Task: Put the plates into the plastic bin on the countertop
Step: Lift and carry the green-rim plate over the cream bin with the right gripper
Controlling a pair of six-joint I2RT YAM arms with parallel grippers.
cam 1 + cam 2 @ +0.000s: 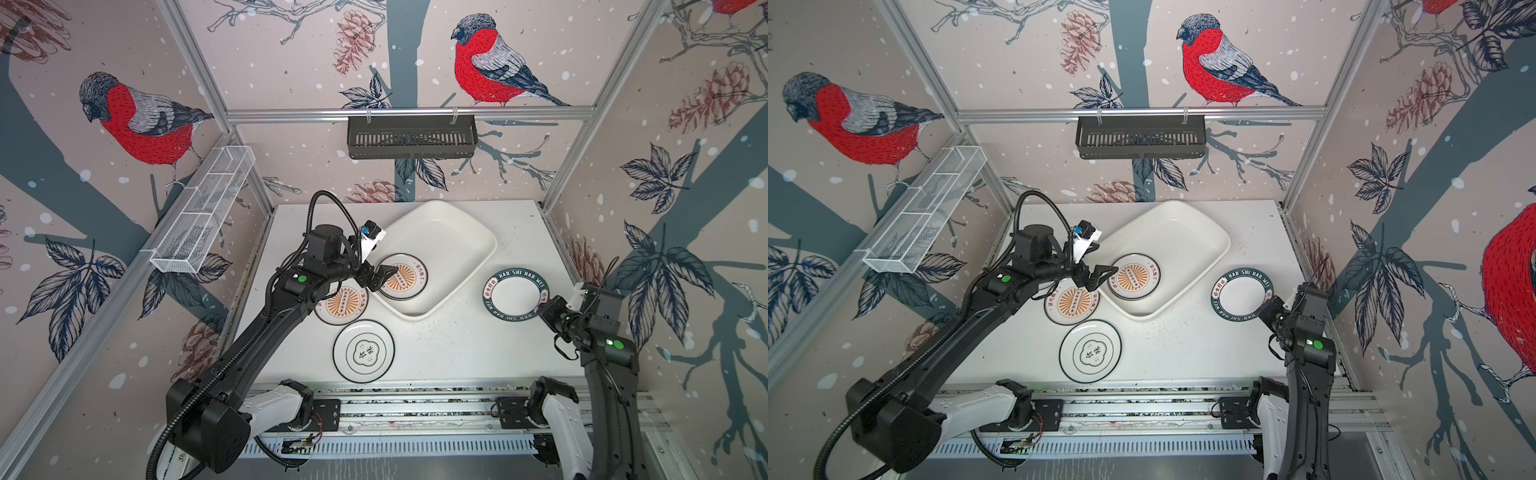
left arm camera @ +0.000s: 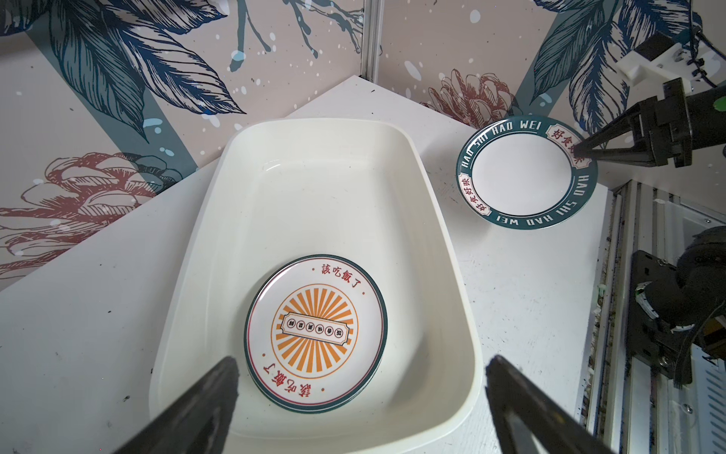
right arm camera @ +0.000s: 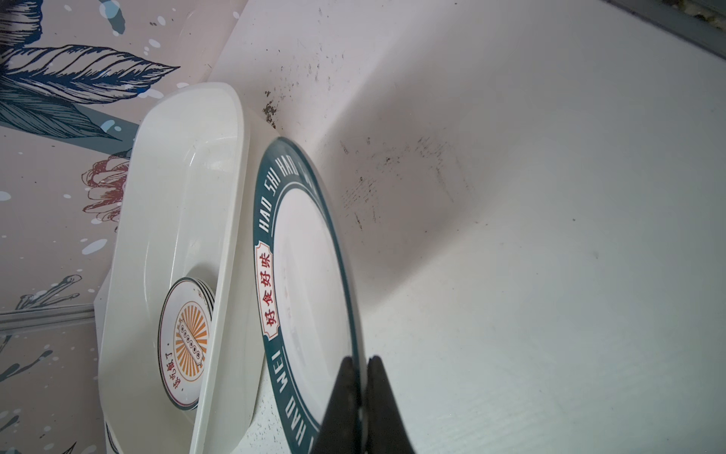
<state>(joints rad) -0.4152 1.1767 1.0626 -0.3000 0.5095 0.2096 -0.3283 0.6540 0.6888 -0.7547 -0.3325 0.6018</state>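
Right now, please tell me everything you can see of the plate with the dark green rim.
The green-rimmed plate is round and glossy, with a plain white centre and a dark green rim bearing white letters HAO SHI HAO WEI and red characters in white labels. It faces up, outside the plastic bin and apart from it, on its right in both top views, over the countertop. The right gripper is shut on its rim; whether it is lifted is unclear.

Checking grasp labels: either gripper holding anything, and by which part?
Right gripper is shut on the green-rimmed plate, pinching its lettered rim. Left gripper is open, holding nothing.
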